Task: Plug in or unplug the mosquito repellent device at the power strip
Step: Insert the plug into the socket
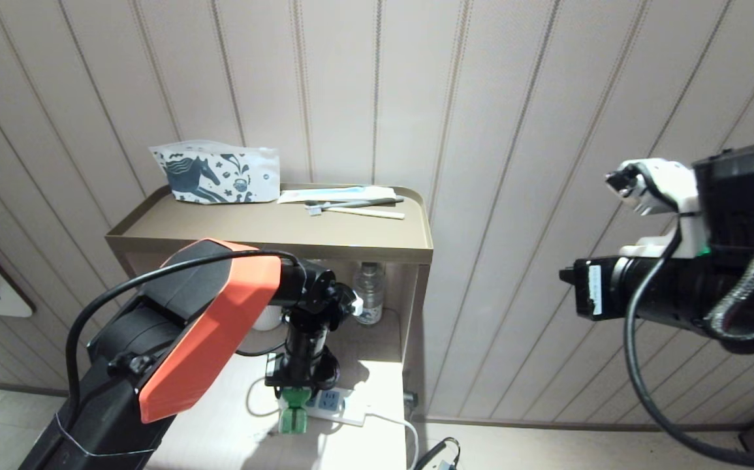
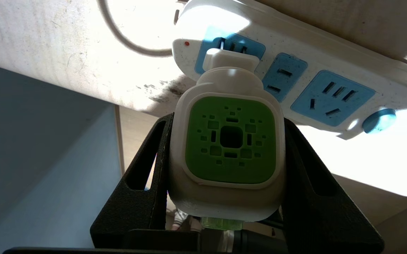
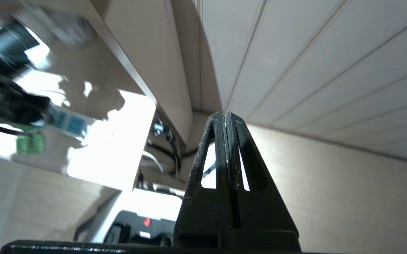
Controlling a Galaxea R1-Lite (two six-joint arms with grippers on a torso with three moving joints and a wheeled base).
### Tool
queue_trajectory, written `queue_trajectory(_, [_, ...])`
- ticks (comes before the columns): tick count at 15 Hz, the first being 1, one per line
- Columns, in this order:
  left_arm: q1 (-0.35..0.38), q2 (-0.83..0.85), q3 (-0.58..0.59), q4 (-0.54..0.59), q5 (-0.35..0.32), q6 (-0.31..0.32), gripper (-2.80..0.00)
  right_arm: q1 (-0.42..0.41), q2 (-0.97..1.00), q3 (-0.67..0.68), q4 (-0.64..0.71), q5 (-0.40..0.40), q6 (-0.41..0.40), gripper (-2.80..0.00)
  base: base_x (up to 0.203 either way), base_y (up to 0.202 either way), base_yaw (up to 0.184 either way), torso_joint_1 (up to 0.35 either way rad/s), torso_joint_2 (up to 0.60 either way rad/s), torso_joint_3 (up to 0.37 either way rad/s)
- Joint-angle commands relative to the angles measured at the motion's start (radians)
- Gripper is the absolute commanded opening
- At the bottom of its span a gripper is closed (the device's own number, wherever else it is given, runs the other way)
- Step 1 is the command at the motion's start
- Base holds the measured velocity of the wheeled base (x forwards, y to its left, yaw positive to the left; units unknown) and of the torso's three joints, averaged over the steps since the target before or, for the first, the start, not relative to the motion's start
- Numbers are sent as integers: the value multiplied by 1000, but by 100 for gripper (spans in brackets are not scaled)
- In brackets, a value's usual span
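My left gripper point(image 2: 228, 121) is shut on the mosquito repellent device point(image 2: 228, 148), its black fingers point(image 2: 143, 176) pressing the white-and-green head from both sides. The device's white plug end rests against the end socket of the power strip point(image 2: 330, 60); its prongs are hidden. In the head view the left gripper point(image 1: 298, 385) points down at the power strip point(image 1: 344, 408) on the lower shelf, with the device's green bottle point(image 1: 294, 418) below it. My right gripper point(image 3: 226, 114) is shut and empty, held up beside the wall, away from the cabinet.
A tan cabinet point(image 1: 272, 245) holds a printed pouch point(image 1: 217, 173) and toothbrush items point(image 1: 357, 205) on top. A clear water bottle point(image 1: 369, 294) stands at the back of the lower shelf. The strip's white cord point(image 1: 393, 421) trails off the shelf's right edge. The right arm point(image 1: 709, 281) hangs at the right.
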Motion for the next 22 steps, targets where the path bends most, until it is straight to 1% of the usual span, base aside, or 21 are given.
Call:
queue_trajectory(1, [1,-4,0,8,3,-2,-280,-1,105,2,2,0,3,-280,0,0,0,0,0,0])
queue_trajectory(4, [2,-1,0,9,3,-4,-280,8,194,52,-1,12,10,-280,0,0,0,0,0,0])
queue_trajectory(5, [2,3,0,9,2,-5,-280,36,215,58,0,26,32,-280,0,0,0,0,0,0])
queue_trajectory(7, [2,7,0,9,3,-11,-280,113,259,53,2,90,140,-280,0,0,0,0,0,0])
queue_trajectory(9, [2,10,0,3,3,-11,-280,171,296,67,3,159,185,-280,0,0,0,0,0,0])
queue_trajectory(10, [2,13,0,4,3,-11,-280,201,312,83,2,176,215,-280,0,0,0,0,0,0])
queue_trajectory(11, [2,13,0,4,3,-11,-280,242,324,91,2,194,249,-280,0,0,0,0,0,0])
queue_trajectory(12, [2,13,0,4,3,-11,-280,278,347,101,2,224,302,-280,0,0,0,0,0,0])
queue_trajectory(14, [5,17,0,0,6,-11,-280,312,409,102,-2,273,364,-280,0,0,0,0,0,0])
queue_trajectory(16, [6,20,0,4,5,-13,-280,325,487,83,-7,296,383,-280,0,0,0,0,0,0])
queue_trajectory(18, [6,19,0,3,5,-19,-280,359,563,30,-16,318,420,-280,0,0,0,0,0,0])
queue_trajectory(20, [6,19,0,4,5,-19,-280,397,637,-28,-75,322,475,-280,0,0,0,0,0,0])
queue_trajectory(22, [9,19,0,6,6,-19,-280,422,702,-66,-114,323,494,-280,0,0,0,0,0,0])
